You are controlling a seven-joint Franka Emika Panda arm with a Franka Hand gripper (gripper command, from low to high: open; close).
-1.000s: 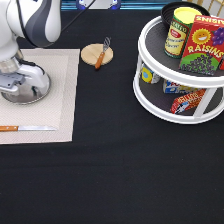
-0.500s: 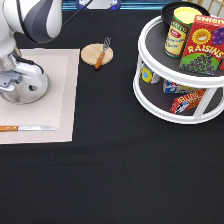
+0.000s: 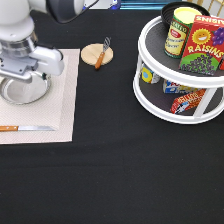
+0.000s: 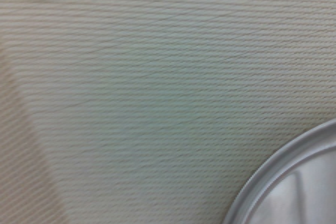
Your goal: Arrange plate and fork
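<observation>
Across the exterior view's right stands the biggest thing on the black table [image 3: 115, 175], a white two-tier turntable rack [image 3: 175, 100] with a yellow can [image 3: 179, 30] and a raisin box [image 3: 202, 45] on its upper shelf and packets on the lower one. Over at the exterior view's left lies a beige placemat [image 3: 65, 100], and above it hangs the arm's gripper [image 3: 22, 70] — its body hides the fingertips, so whether it is spread or closed cannot be told, but it has hold of nothing. Just beneath it the plate [image 3: 25, 92] rests on the placemat; the wrist view shows its shiny rim against the woven cloth. A round wooden disc [image 3: 92, 54] sits off the placemat's upper right corner, and the fork [image 3: 102, 52] lies across it, tines toward the exterior view's top. Near the placemat's bottom edge lies a knife [image 3: 25, 128].
</observation>
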